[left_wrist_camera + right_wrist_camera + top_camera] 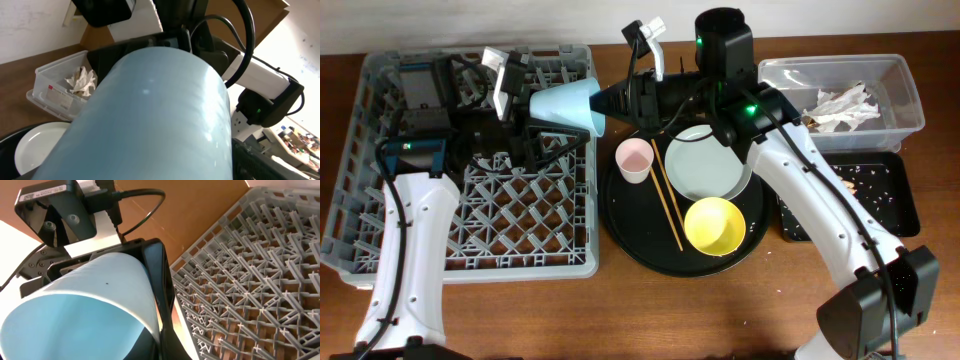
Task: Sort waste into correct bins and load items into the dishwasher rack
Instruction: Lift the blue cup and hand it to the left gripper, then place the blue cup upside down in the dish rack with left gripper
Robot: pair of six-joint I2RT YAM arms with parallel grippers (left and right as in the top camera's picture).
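Dishwasher rack [520, 222]: grey peg crate on the left of the table [620, 315], nothing standing among its pegs.
Round black tray [632, 222]: centre of the table, just right of the rack; it carries the plate, bowl, pink cup and chopsticks.
Clear tub [912, 100]: far right, with crumpled white napkins [840, 105] inside.
Black tray [885, 205]: near side of the tub and touching it, strewn with small crumbs [865, 180].
Plate [705, 165]: pale, on the far right part of the round tray, partly under the right arm.
Yellow bowl [713, 224]: upright and empty, at the plate's near edge.
Blue cup [568, 103]: off the table, lying on its side in the air above the rack's far right corner; narrow base to the left, mouth to the right.
Pink cup [634, 158]: upright on the left part of the round tray.
Chopsticks [667, 195]: lying together between pink cup and plate, running far to near.
Right gripper [605, 108]: clamped on the cup's rim; in the right wrist view one finger [162, 310] lies along the outside wall and a dark shape sits just inside the mouth.
Left gripper [534, 100]: at the cup's narrow end, the cup wall filling its own camera; whether its fingers press the cup, I cannot tell.
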